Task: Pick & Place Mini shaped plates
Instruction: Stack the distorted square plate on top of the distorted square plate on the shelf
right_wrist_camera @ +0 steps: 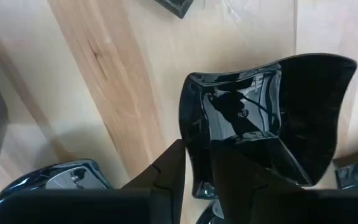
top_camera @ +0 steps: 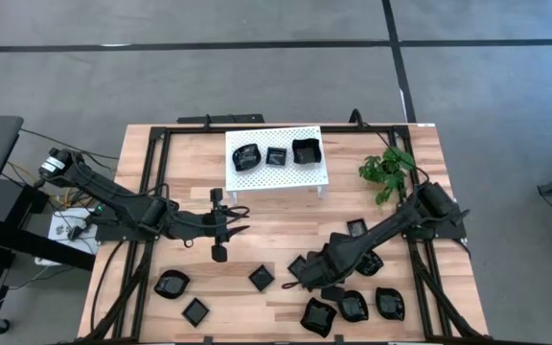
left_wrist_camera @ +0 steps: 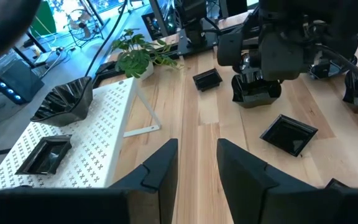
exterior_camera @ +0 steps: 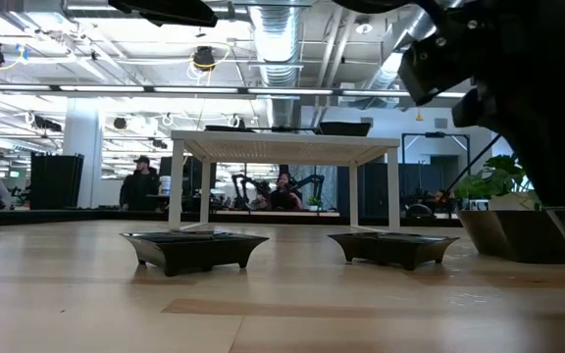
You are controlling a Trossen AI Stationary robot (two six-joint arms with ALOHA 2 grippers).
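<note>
Several glossy black mini shaped plates lie along the table's near half, e.g. a rounded one [top_camera: 172, 284] and a square one [top_camera: 262, 278]. Three more sit on the white perforated rack [top_camera: 276, 177] at the far middle. My right gripper [right_wrist_camera: 197, 152] points down over a wavy-rimmed plate [right_wrist_camera: 253, 112], which rests on the table [left_wrist_camera: 257, 98]. It is open, with one finger over the dish's hollow and one outside its rim. My left gripper [left_wrist_camera: 197, 146] hovers open left of centre [top_camera: 241, 223], holding nothing. My right gripper comes from above with its fingers either side of the wavy plate's rim [right_wrist_camera: 190, 134]. I cannot tell whether they touch it. The plate sits flat on the table.
A small green plant [top_camera: 386, 172] stands at the far right. More black plates [top_camera: 353, 307] crowd the near right around my right arm, and a square one [left_wrist_camera: 289, 134] lies between the two grippers. Bare wood shows in the table's middle [top_camera: 266, 225].
</note>
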